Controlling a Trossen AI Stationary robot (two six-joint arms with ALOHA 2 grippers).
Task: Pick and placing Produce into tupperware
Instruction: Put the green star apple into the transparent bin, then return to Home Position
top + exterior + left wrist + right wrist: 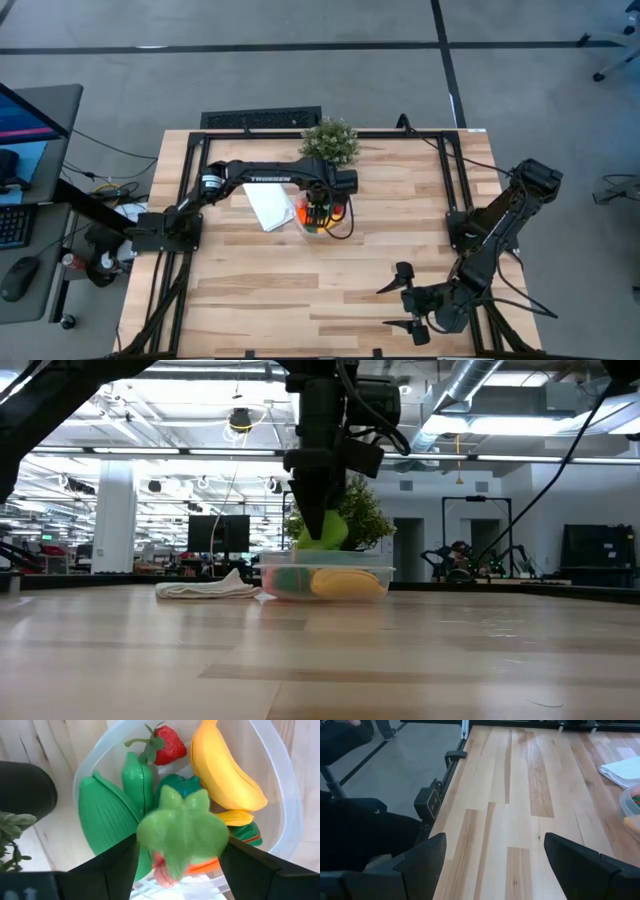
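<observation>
The clear round tupperware stands on the table by the potted plant. In the left wrist view it holds a yellow banana, a strawberry, ribbed green pieces and some orange. My left gripper hangs straight over it, part open around a light green leafy produce piece. My right gripper waits open above the table's near right part, far from the container. My left gripper pinches the light green leafy piece between its two fingers, one on each side of it. The fingers come from above, pointing down. The piece sits at the fingertips just above the container's rim, over the produce inside.
A folded white cloth lies on the table just left of the tupperware. The bushy potted plant stands right behind it, toward the far edge. Bare wood spreads across the middle and near side.
</observation>
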